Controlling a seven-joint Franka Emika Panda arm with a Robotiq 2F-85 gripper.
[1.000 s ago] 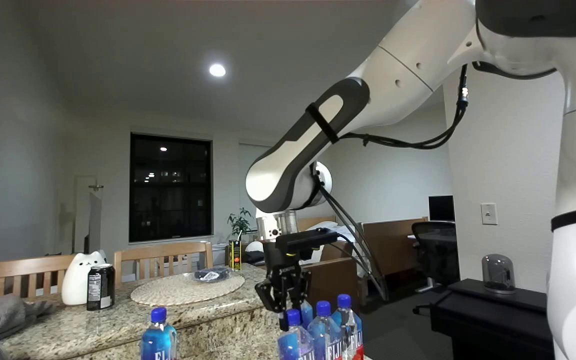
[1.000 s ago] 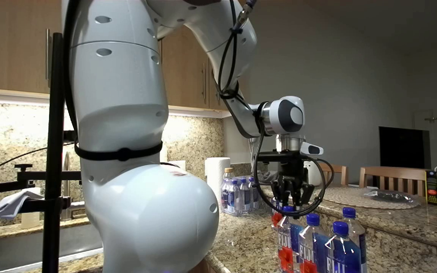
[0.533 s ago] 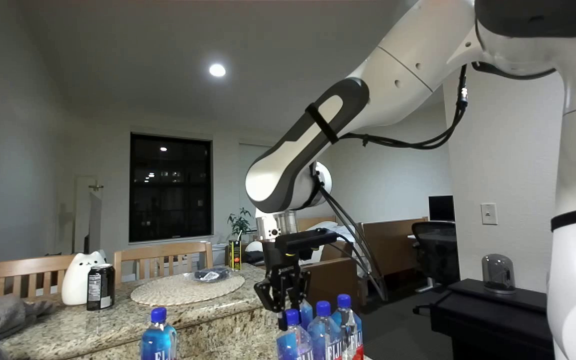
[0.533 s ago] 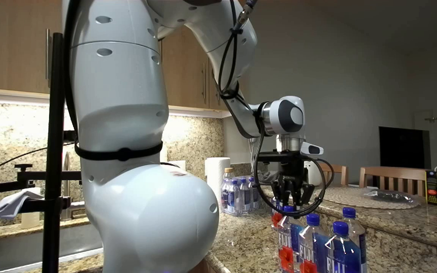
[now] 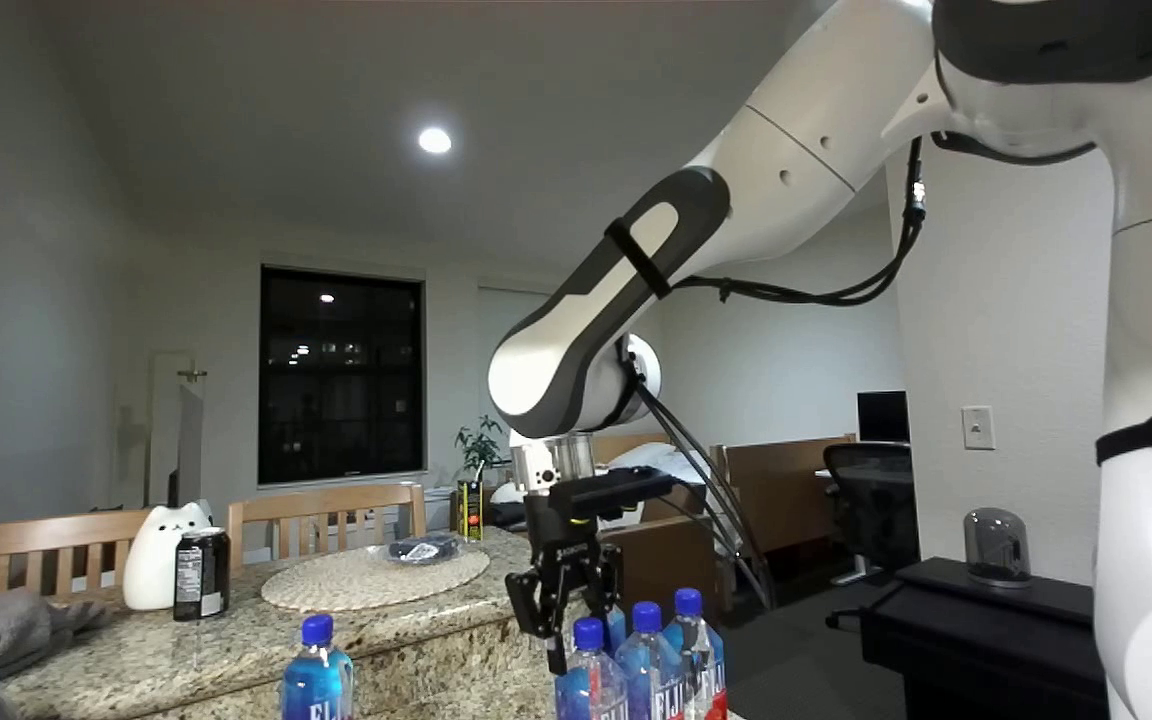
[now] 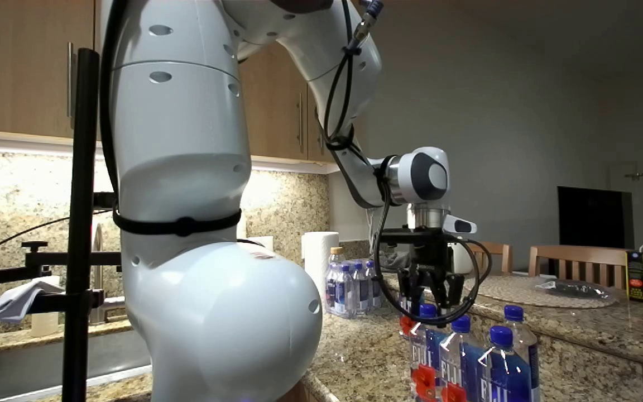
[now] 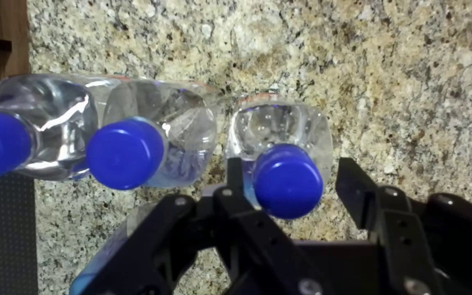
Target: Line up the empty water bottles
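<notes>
the hand [image 7: 291, 180] is partway open and not gripping anything, fingers [image 7: 352, 188] either side of the blue cap [image 7: 288, 182] on one upright bottle [image 7: 277, 123]. two more bottles [image 7: 174, 135] stand in a row with it on the speckled counter [image 7: 404, 82], another bottle [image 7: 107, 254] partly hidden by the hand.

glossy plastic bottles [image 7: 281, 155], smooth stone counter [image 7: 383, 82]
</notes>
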